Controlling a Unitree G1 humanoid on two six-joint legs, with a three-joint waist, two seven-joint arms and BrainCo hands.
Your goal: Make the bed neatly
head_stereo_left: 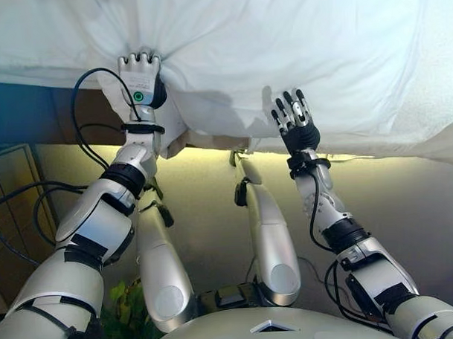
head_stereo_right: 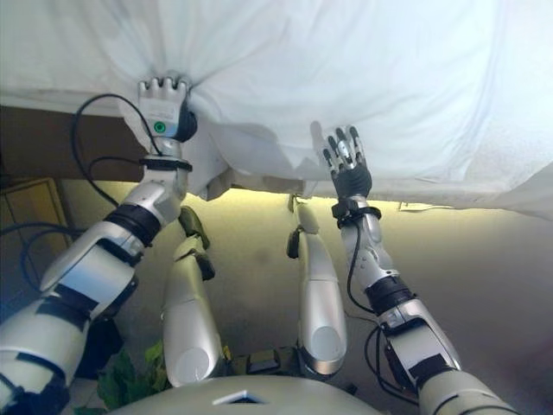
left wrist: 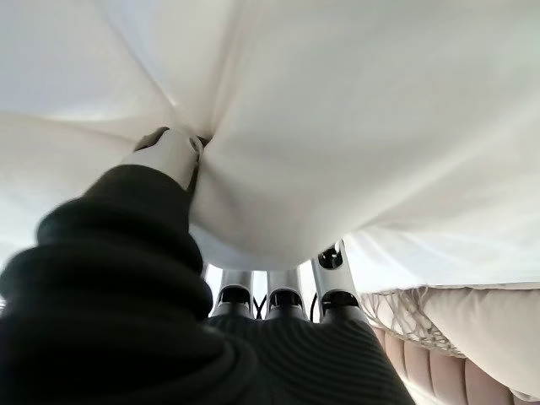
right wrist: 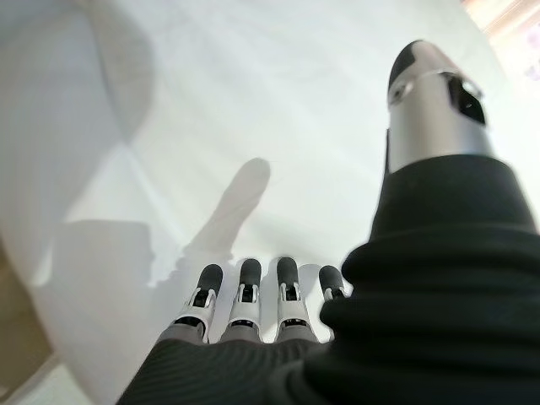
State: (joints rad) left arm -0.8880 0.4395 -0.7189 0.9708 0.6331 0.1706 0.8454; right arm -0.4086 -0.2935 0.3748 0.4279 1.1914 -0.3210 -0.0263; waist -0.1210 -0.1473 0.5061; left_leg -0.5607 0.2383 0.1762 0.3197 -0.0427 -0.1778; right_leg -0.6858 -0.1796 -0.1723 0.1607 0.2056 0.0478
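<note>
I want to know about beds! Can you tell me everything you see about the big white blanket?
The white blanket is soft, plain cloth, spread over the bed with its edge hanging over the side. The left hand has a bunch of it pinched in curled fingers, so creases fan out from there. The right hand is open with straight fingers over the hanging edge. Beyond, a beige pillow and a padded headboard show.

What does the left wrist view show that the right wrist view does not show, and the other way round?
Only the left wrist view shows the left hand with its thumb pinching a gathered fold of the white sheet, and a beige pillow and a padded headboard beyond. Only the right wrist view shows the right hand with straight fingers, holding nothing, its shadow on the cloth. Both show the same white sheet from very close.
</note>
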